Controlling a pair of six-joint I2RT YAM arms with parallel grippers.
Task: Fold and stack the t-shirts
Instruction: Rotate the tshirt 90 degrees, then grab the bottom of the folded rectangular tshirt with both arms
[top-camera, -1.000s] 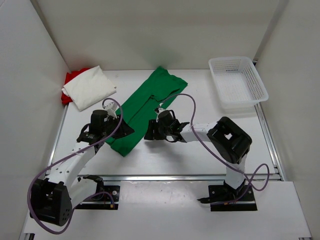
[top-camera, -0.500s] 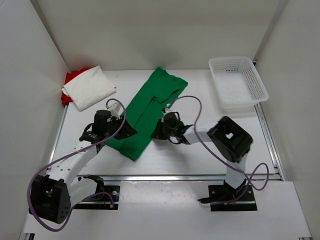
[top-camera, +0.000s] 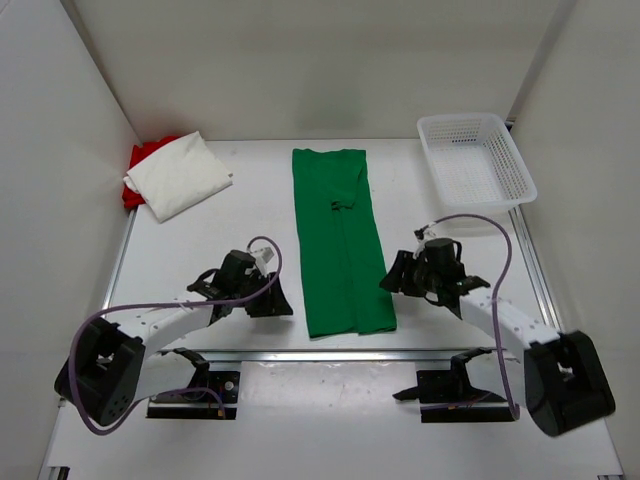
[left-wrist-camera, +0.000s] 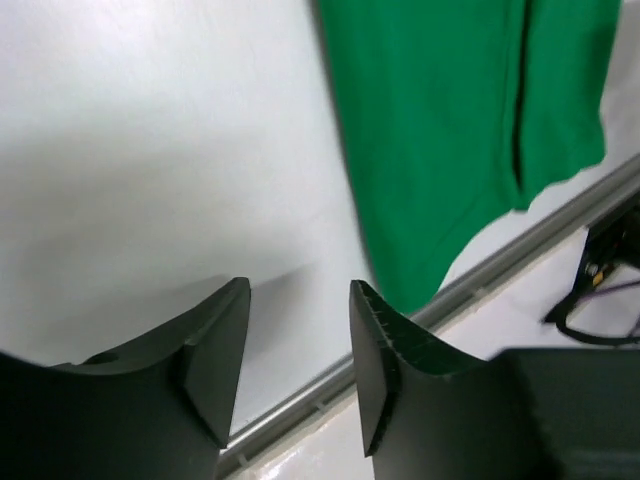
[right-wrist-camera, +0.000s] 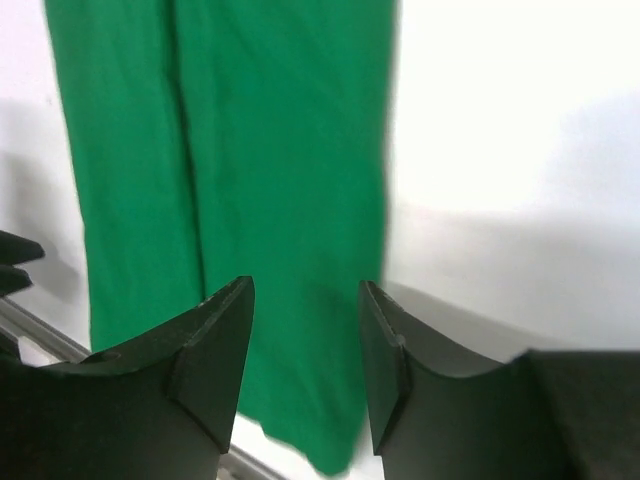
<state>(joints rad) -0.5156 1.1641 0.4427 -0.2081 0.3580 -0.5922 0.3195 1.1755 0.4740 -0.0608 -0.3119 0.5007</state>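
Evidently the lengthwise fold is done and the crosswise fold is the step in hand. Closest to the bases, the left gripper (top-camera: 279, 301) hovers low over the table (top-camera: 230, 230), just beside the near left corner of the green shirt (top-camera: 340, 250). Its jaws stand apart with nothing between them, and only bare tabletop shows in the gap in its wrist view. The right gripper (top-camera: 393, 281) mirrors it just off the shirt's right edge near the same end. Its jaws are likewise released and empty, with cloth lying beneath the gap but not pinched.

The green shirt lies flat between them as a long narrow strip running from the near edge toward the back, sleeves tucked in. I judge that the next move calls for each gripper to pinch one near corner of the strip. Together they should carry that end over to the far end, keeping both sides level so the halves line up.

Farther off, in the back left corner, the white shirt (top-camera: 180, 175) sits folded on the red shirt (top-camera: 143, 158), the stack the green one should join. The mesh basket (top-camera: 475, 120) stands at the back right, well apart.
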